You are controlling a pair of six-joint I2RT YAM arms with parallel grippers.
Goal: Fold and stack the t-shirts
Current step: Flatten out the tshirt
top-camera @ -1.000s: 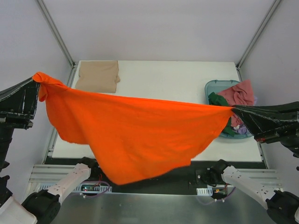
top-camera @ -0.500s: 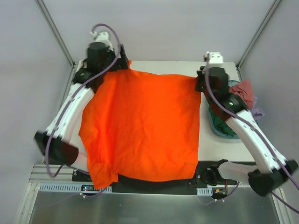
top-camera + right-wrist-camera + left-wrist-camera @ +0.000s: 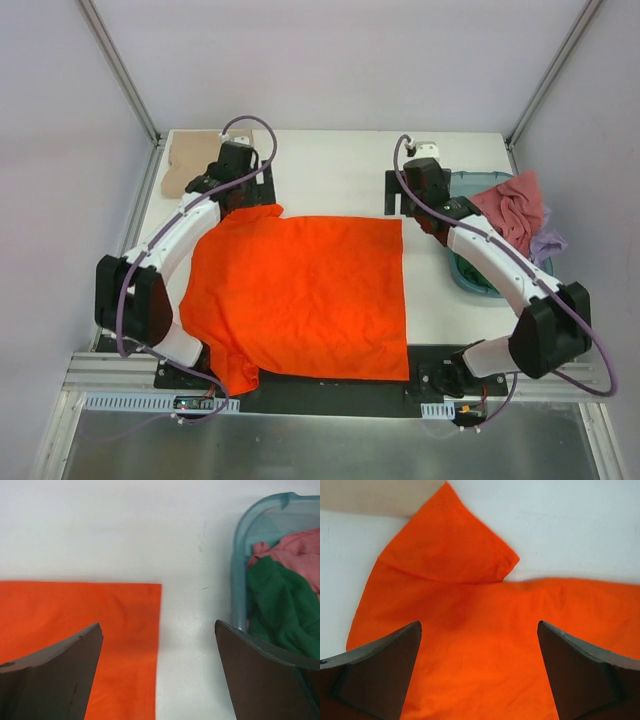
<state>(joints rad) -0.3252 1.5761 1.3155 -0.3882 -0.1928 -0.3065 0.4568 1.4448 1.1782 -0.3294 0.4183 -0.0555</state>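
The bright orange t-shirt lies spread flat on the white table, its near hem hanging over the front edge. My left gripper hovers open over the shirt's far left sleeve, with nothing between its fingers. Above the shirt's far right corner my right gripper also stands open and empty. A folded tan-beige t-shirt rests at the far left corner, its edge showing in the left wrist view.
A teal tub at the right edge holds a pink t-shirt, a dark green one and a lilac one. The tub's rim is close to my right finger. Bare table lies beyond the orange shirt.
Both arms carried the stretched orange shirt forward and laid it flat on the table. Both grippers then let go of its corners and opened.
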